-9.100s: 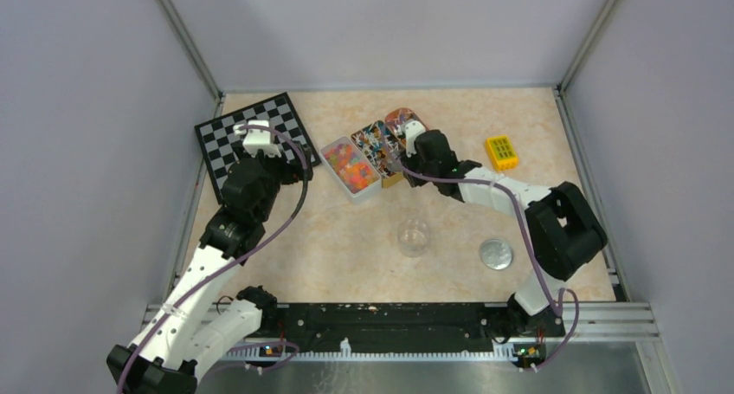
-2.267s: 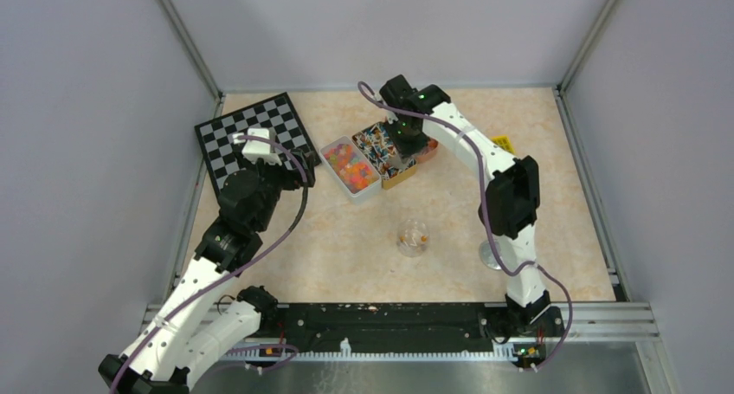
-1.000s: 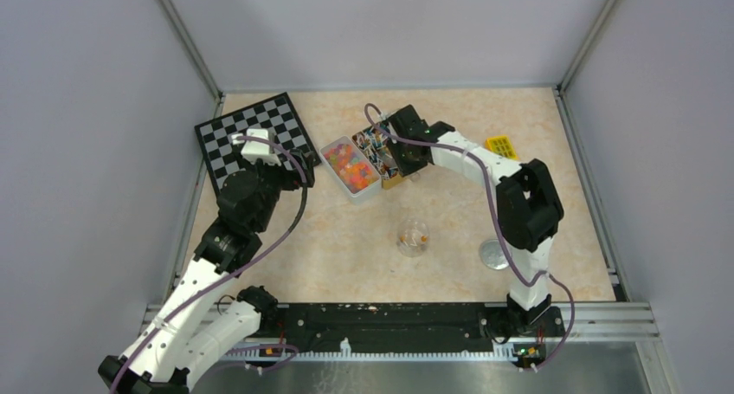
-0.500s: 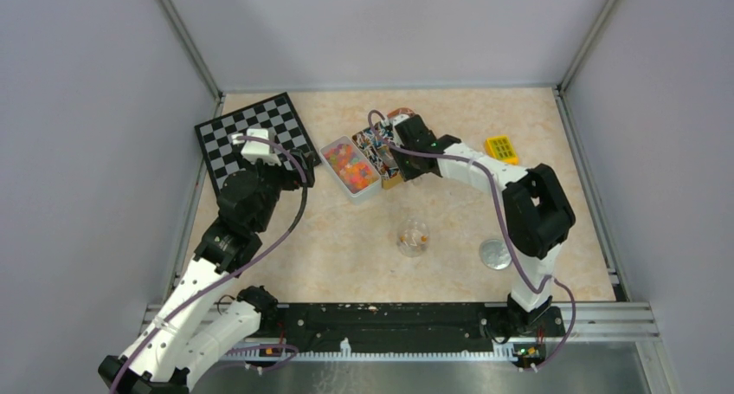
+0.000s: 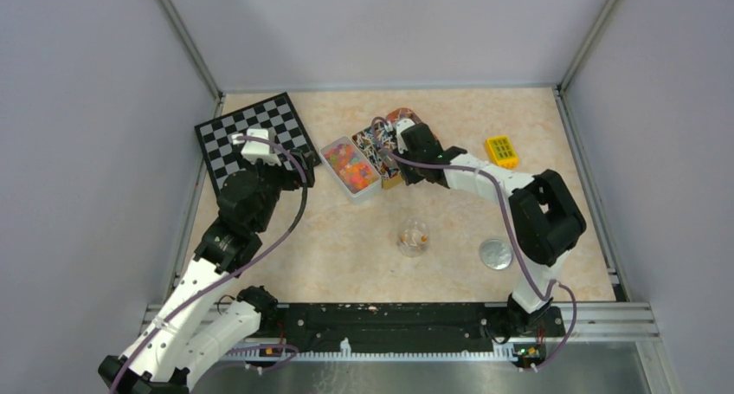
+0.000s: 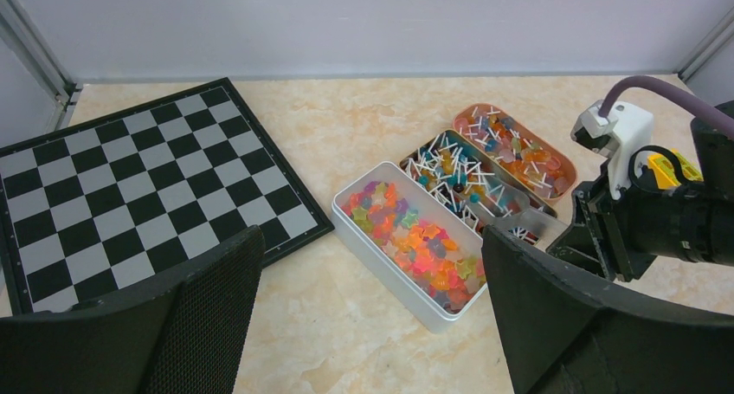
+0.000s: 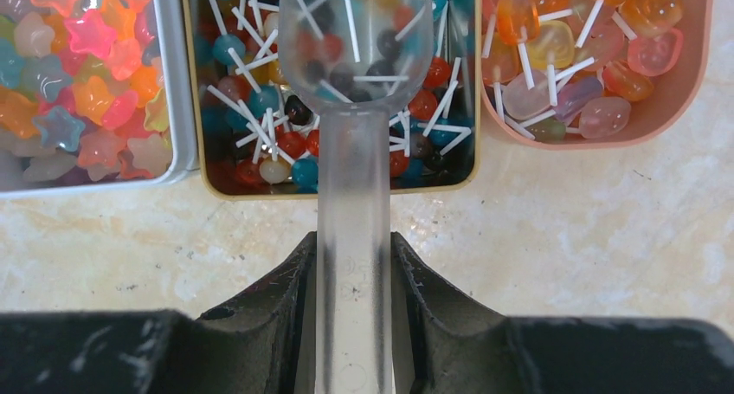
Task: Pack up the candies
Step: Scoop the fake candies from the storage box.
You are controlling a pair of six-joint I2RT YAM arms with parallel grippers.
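The candies sit in three open containers: star sweets (image 7: 78,65) in a white tin (image 6: 381,277), small lollipops (image 7: 260,143) in a gold tin (image 5: 381,147), and bigger lollipops (image 7: 563,56) in a pink tray (image 7: 684,82). My right gripper (image 7: 353,255) is shut on the handle of a clear plastic scoop (image 7: 353,195). The scoop's bowl (image 7: 355,39) lies over the gold tin's lollipops. A small glass jar (image 5: 414,236) holding a few candies stands mid-table. My left gripper (image 6: 370,247) is open and empty, just left of the white tin.
A chessboard (image 6: 112,177) lies at the back left under my left arm. A yellow block with square cells (image 5: 501,151) sits at the back right. A round metal lid (image 5: 496,254) lies right of the jar. Walls close in the table.
The jar was empty at first and now holds a few candies. In the last second my right arm folded rightward, with the scoop over the gold tin. The left arm has stayed still.
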